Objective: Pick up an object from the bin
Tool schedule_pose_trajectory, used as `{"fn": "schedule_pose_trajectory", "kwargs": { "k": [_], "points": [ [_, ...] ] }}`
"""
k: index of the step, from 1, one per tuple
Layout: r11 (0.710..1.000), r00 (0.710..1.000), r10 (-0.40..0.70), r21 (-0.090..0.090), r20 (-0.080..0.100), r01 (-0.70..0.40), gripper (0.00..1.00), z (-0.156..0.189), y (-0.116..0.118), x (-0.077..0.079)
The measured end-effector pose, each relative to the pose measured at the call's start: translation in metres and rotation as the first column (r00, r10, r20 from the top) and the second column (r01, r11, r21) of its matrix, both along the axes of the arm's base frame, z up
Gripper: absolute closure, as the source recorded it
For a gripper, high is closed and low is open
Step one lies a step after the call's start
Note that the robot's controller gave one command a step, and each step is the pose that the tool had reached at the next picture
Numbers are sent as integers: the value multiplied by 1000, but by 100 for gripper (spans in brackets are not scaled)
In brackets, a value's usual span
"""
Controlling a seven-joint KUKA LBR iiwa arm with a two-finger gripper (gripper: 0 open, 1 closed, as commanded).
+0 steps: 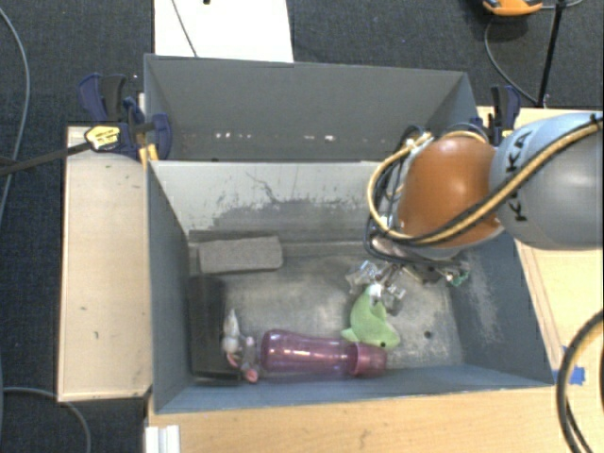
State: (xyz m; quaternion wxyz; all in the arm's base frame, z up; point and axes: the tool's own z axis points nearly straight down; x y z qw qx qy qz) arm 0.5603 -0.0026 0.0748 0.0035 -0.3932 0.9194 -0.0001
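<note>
My gripper (378, 287) hangs low over the right half of the bin, under the arm's orange cover. Directly below it lies a small green soft thing (371, 327), whose upper tip reaches up to the gripper. Whether the two touch is unclear. A purple see-through bottle (307, 355) lies on its side along the front wall, its right end against the green thing and a small white and pink object at its left end (232, 340).
A grey foam block (238, 254) lies at the back left of the bin floor. A black block (207, 324) stands against the left wall beside the small white and pink object. The arm comes in from the right over the bin's rim.
</note>
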Motion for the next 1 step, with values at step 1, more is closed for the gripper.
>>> {"fn": "schedule_pose_trajectory", "kwargs": {
  "k": [1],
  "points": [
    [1000, 1000, -2, 0, -5, 2, 100, 21, 0, -1]
  ]
}}
